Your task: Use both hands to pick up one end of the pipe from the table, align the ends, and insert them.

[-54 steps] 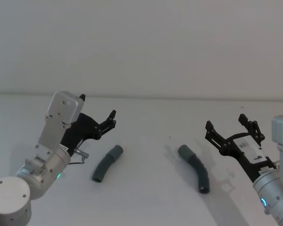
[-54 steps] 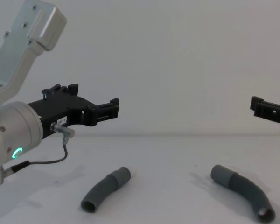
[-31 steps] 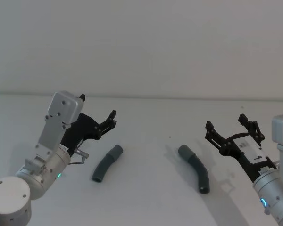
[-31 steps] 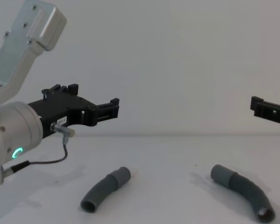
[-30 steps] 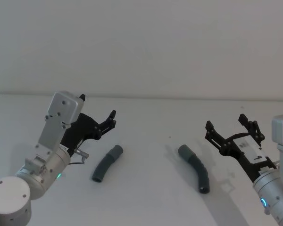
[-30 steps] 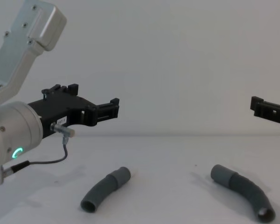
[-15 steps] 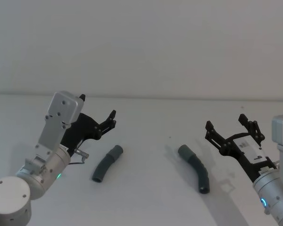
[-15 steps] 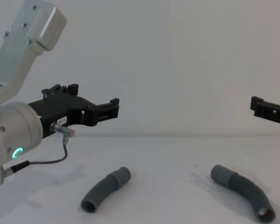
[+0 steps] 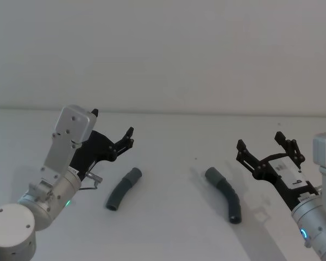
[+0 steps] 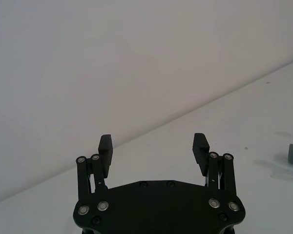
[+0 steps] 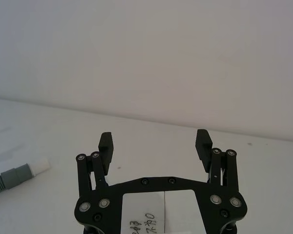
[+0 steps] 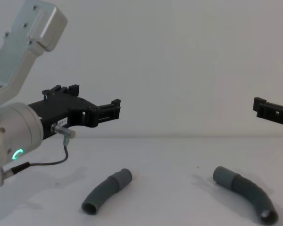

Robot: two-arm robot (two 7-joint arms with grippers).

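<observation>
Pipe pieces lie apart on the white table (image 9: 168, 234), both about midway between its near and far edges. The left piece (image 9: 122, 190) curves with its lighter cuff (image 9: 133, 175) turned toward the far edge and the table's middle. The right piece (image 9: 226, 194) mirrors it, its cuff (image 9: 212, 174) toward the far edge and its dark open end toward the near edge. From the right wrist, one cuff shows a short white tip (image 11: 41, 165).

From where I stand, the left gripper (image 9: 113, 123) hangs above the table, just left of the left piece and clear of it, fingers spread wide. The right gripper (image 9: 260, 140) hangs to the right of the right piece, not touching it, fingers likewise wide apart.
</observation>
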